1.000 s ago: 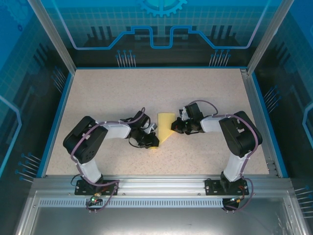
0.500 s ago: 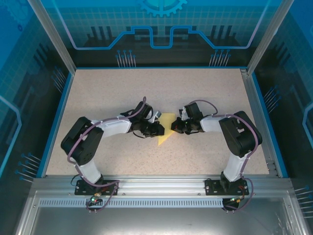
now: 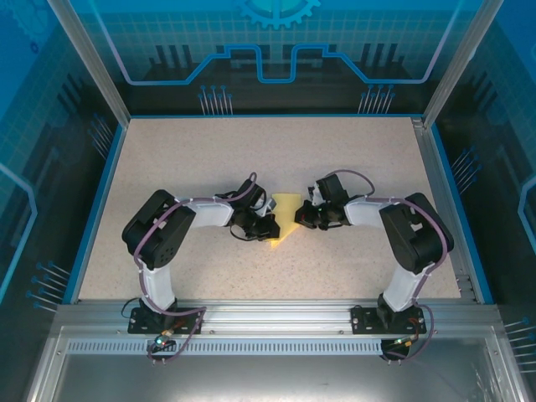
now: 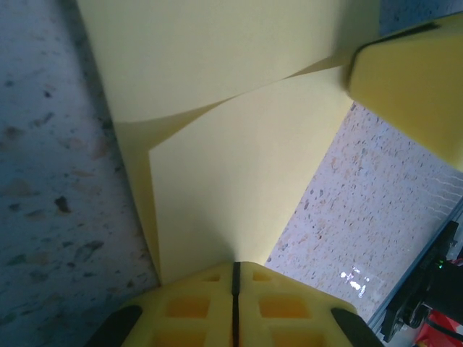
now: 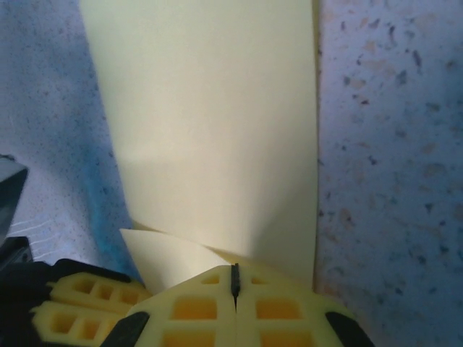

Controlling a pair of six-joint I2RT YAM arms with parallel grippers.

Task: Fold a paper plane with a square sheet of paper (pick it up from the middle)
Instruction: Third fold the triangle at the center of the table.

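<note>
The square sheet of paper (image 3: 287,213) lies pale yellow and partly folded at mid-table, tapering to a point near me. My left gripper (image 3: 270,226) is at its left edge. In the left wrist view the left gripper (image 4: 235,266) is shut, with a raised flap of the sheet (image 4: 239,181) running into its tips. My right gripper (image 3: 301,216) is at the sheet's right edge. In the right wrist view the right gripper (image 5: 234,269) is shut, its tips against the sheet (image 5: 217,130); I cannot tell if it pinches it.
The speckled table (image 3: 209,159) is bounded by a blue rim and metal posts. The right gripper's yellow fingers (image 4: 409,87) are close to the right of the left one. The left gripper's fingers (image 5: 79,303) sit just left of the right one.
The left gripper has moved from the sheet's near corner up along its left edge and closed. The sheet's near left part now looks folded in. The right arm has stayed put.
</note>
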